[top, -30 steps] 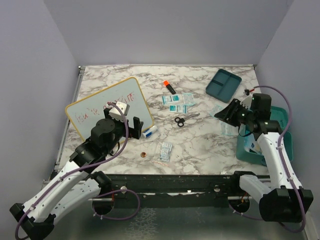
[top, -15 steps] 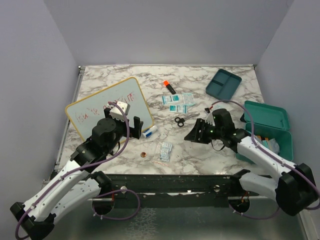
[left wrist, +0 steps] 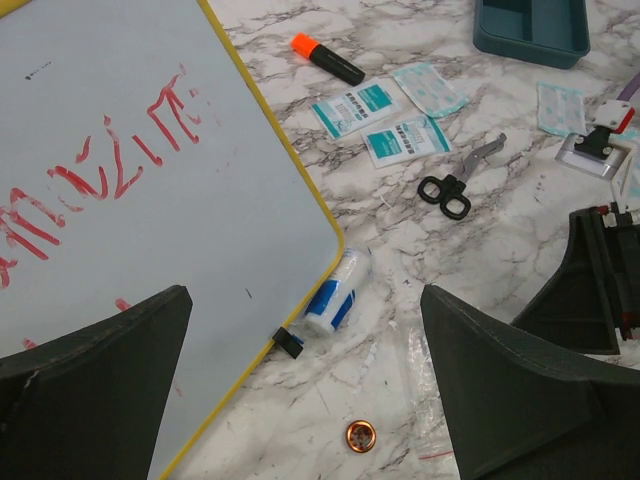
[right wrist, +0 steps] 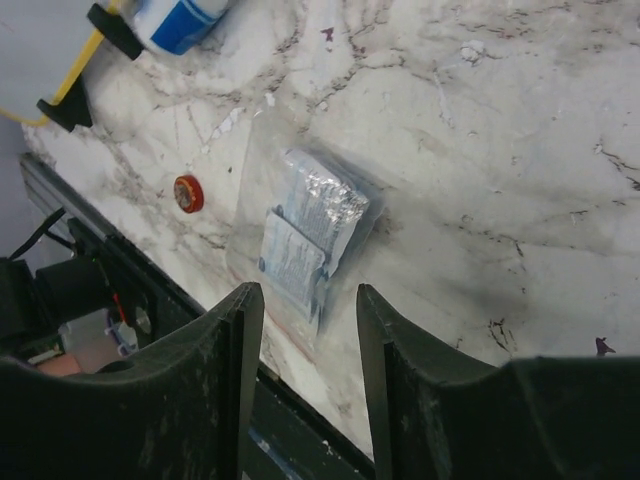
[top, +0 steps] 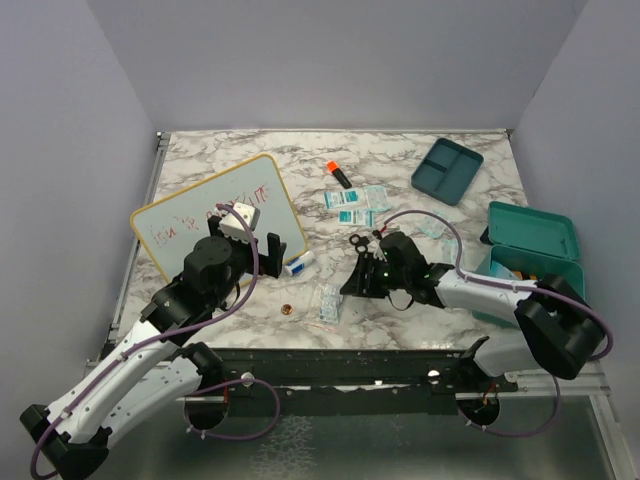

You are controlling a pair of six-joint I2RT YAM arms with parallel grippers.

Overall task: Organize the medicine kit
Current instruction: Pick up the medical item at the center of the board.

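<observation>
The teal medicine kit case (top: 528,262) stands open at the right edge, lid (top: 532,228) up. Its matching divided tray (top: 447,170) lies apart at the back right. My right gripper (top: 352,284) is open and empty, low over a clear bag of foil packets (top: 330,300) near the front edge. In the right wrist view the bag (right wrist: 310,230) lies just ahead of the gripper (right wrist: 308,300), between its fingers. My left gripper (top: 268,254) is open and empty above the whiteboard's right edge; in the left wrist view the gripper (left wrist: 300,340) hangs over a white-and-blue tube (left wrist: 337,290).
A yellow-framed whiteboard (top: 215,215) with red writing lies at the left. Black scissors (top: 360,242), teal-white packets (top: 357,200) and an orange-capped marker (top: 338,174) lie mid-table. A copper coin (top: 286,309) lies near the front edge, left of the bag.
My right arm swung left from the teal case across the table and came down over the clear bag at the front. The left arm has not moved.
</observation>
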